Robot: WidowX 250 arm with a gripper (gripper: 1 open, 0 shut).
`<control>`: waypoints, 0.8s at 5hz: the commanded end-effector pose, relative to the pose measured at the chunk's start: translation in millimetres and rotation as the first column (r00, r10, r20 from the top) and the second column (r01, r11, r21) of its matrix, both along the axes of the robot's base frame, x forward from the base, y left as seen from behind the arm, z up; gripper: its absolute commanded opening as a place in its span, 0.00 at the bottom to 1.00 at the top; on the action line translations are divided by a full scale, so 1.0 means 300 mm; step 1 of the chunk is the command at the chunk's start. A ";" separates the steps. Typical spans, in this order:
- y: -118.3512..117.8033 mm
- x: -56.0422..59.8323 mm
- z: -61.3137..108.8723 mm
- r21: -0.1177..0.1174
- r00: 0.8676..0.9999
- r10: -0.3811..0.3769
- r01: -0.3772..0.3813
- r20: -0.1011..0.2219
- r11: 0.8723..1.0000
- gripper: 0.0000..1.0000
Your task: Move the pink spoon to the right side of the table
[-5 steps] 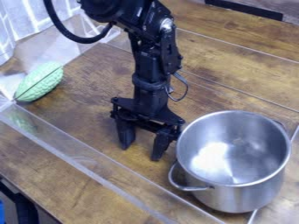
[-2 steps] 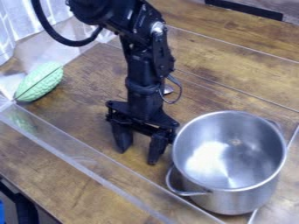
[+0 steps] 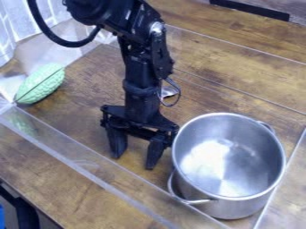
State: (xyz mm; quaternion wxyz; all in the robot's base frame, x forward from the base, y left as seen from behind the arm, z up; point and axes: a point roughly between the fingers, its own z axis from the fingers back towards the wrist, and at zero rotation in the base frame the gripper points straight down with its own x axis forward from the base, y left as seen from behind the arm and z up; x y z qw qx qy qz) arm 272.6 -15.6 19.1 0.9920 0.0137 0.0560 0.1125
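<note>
The pink spoon shows only in part in the camera view; it is partly hidden behind the gripper. My gripper (image 3: 134,157) points straight down over the dark wood table (image 3: 239,72), near its front edge. Its two black fingers (image 3: 116,148) are spread apart with nothing visible between them. The tips are at or just above the tabletop. The gripper stands just left of the steel pot (image 3: 270,136).
The steel pot stands at the front right, close beside the gripper. A green ribbed vegetable-like object (image 3: 39,83) lies at the left edge. A clear plastic strip (image 3: 72,159) runs along the table's front edge, just in front of the fingers.
The arm and gripper have shifted left and a little toward the front edge. The pot also appears slightly further left. The fingers stay spread.
</note>
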 end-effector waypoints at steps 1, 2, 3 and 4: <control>-0.045 0.047 0.044 -0.006 0.991 0.117 -0.117 0.057 0.993 0.00; -0.054 0.080 0.038 -0.006 0.967 0.246 -0.246 0.060 0.969 0.00; -0.032 0.089 0.031 -0.006 0.972 0.228 -0.228 0.063 0.974 0.00; -0.027 0.112 0.025 -0.005 0.965 0.255 -0.256 0.065 0.967 0.00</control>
